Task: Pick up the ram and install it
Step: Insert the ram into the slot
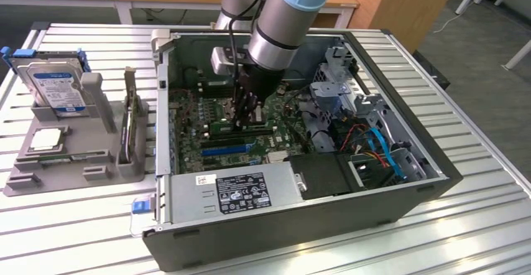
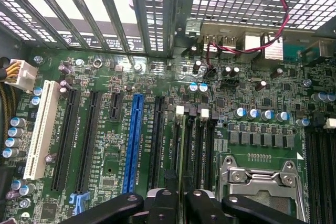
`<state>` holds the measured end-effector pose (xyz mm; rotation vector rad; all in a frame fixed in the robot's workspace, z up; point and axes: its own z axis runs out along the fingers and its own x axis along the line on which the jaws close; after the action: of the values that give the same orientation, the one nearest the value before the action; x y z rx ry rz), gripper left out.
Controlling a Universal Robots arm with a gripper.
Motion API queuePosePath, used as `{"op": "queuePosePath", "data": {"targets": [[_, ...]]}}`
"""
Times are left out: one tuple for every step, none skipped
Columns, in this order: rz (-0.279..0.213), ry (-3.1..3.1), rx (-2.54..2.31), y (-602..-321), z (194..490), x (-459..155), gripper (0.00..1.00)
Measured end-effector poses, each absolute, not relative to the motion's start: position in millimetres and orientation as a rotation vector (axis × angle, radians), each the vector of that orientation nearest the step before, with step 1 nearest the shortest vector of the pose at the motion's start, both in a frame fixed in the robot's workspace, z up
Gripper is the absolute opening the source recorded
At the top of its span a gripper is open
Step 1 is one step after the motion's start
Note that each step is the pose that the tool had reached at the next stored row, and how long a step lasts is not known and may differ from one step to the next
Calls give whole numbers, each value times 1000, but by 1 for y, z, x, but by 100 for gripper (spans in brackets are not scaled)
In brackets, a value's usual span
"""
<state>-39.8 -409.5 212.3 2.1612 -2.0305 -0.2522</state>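
The tool (image 2: 182, 199), low inside the case (image 1: 415, 191), pinches the ram (image 2: 181, 153) edge-on. The ram stands upright at the memory slots (image 2: 198, 145) beside the CPU socket (image 2: 257, 182).

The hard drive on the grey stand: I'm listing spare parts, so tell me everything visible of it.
The silver metal hard drive with a blue-and-white label stands on edge, leaning back slightly, in the grey plastic parts stand at the exterior view's left, apart from the open black computer case. Its labelled face is towards the camera; the print is unreadable. The stand holds its lower edge. A blue plastic frame sits close behind; contact cannot be told.
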Motion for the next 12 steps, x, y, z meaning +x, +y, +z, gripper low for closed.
{"op": "queuePosePath", "data": {"targets": [[-252,-2030,2161,-410,212,-40,14],[-252,-2030,2161,-410,212,-40,14],[-253,-2030,2161,-410,212,-40,14],[-253,-2030,2161,-410,212,-40,14],[-253,-2030,2161,-410,212,-40,14],[-253,-2030,2161,-410,212,-40,14],[-253,-2030,2161,-410,212,-39,14],[-253,-2030,2161,-410,212,-39,14],[-253,-2030,2161,-410,212,-39,14],[-253,-2030,2161,-410,212,-39,14],[-253,-2030,2161,-410,212,-39,14],[-253,-2030,2162,-410,212,-39,14]]}}
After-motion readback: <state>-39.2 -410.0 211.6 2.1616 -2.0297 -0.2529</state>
